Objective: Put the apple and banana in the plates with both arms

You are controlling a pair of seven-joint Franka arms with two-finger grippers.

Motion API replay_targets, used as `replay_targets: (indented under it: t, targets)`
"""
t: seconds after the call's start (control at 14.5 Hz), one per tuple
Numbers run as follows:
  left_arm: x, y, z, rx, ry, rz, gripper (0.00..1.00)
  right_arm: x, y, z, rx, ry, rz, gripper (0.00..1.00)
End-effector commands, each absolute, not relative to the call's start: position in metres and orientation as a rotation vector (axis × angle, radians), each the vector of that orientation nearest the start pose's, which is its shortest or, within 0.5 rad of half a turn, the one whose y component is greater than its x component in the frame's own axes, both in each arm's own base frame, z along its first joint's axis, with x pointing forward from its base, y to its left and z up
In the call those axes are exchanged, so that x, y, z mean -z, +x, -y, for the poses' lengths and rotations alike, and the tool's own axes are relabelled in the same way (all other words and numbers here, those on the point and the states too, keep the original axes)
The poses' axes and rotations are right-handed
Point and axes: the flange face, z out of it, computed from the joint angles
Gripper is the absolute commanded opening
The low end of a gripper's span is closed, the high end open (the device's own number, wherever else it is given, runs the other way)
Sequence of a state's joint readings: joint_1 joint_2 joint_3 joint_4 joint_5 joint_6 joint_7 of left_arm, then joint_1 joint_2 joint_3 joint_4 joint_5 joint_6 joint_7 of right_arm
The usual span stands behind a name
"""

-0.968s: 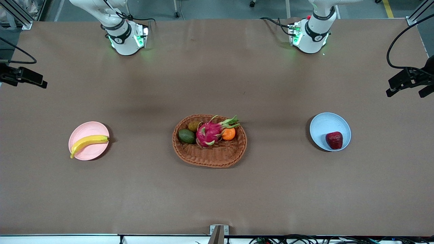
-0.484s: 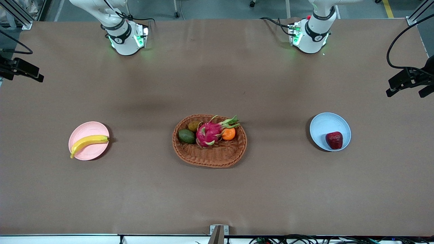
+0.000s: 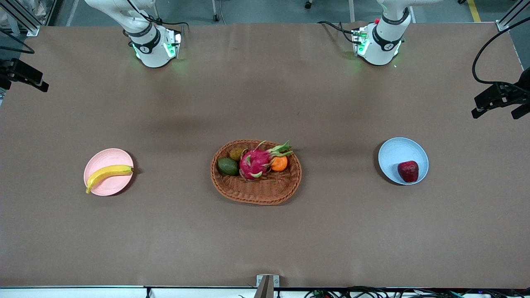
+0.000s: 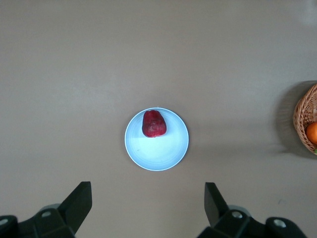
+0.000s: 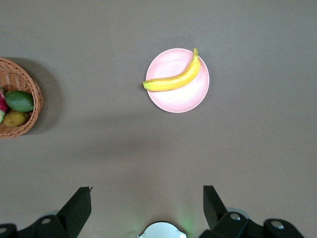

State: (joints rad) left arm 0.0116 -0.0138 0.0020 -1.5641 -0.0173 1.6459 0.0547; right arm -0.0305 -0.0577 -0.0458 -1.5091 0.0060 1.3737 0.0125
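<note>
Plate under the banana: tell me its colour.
Pale pink plate; clearest in the right wrist view.

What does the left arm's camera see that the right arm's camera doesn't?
Only the left wrist view shows the small dark red apple lying in the round light blue plate, plus the orange fruit in the basket, framed by the open left gripper.

Only the right wrist view shows the long yellow banana on the round pale pink plate, a green fruit in the basket, and the open right gripper.

Both show the brown tabletop and an edge of the oval brown wicker basket.
</note>
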Motion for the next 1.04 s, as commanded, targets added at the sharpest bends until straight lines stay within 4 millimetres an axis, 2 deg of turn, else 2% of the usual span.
replay_targets:
  t: [0.0, 0.35, 0.55, 0.97]
  targets:
    - [-0.6489, 0.5556, -0.0054, 0.146, -3.149, -0.048, 1.00, -0.6665, 0.5047, 0.0367, -0.121, -3.141, -0.130, 1.00]
    - [-0.6489, 0.5556, -0.0054, 0.146, -3.149, -0.048, 1.00, -0.6676, 0.5064, 0.0352, -0.099, -3.143, -0.125, 1.00]
    - [-0.6489, 0.5556, -0.0054, 0.146, -3.149, -0.048, 1.00, -0.6699, 0.5086, 0.0353, -0.066, -3.145, -0.062, 1.00]
    - [-0.6489, 0.5556, -0.0054, 0.146, -3.149, -0.053, 1.00, -0.6673, 0.5075, 0.0364, -0.091, -3.132, -0.026, 1.00]
